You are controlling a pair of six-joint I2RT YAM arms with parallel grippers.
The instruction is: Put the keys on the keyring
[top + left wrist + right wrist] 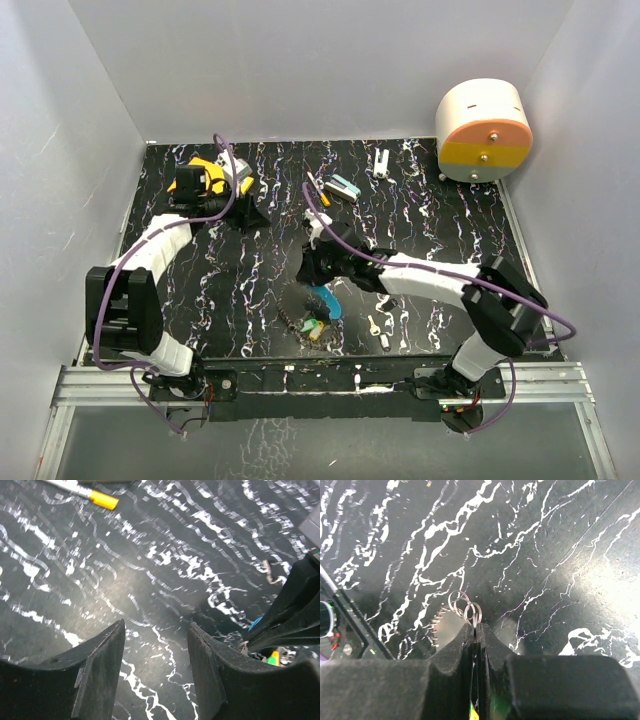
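My right gripper (476, 626) is shut on a small silver ring (473, 613) that links to two more rings just beyond its fingertips. In the top view that gripper (312, 272) sits at the table's middle, right above the keyring's blue arc (329, 302). A bunch of keys with green and yellow heads (315, 327) lies just below the arc. A loose silver key and a small blocky item lie to the right of the bunch. My left gripper (245, 212) stands open at the back left, with only bare tabletop between its fingers (102, 655).
An orange-and-white pen (318, 188) and a teal-and-white block (343, 188) lie at the back centre, with a small white piece (382, 162) further right. A round white, orange and yellow drum (483, 130) stands in the back right corner. White walls enclose the black marbled table (440, 230).
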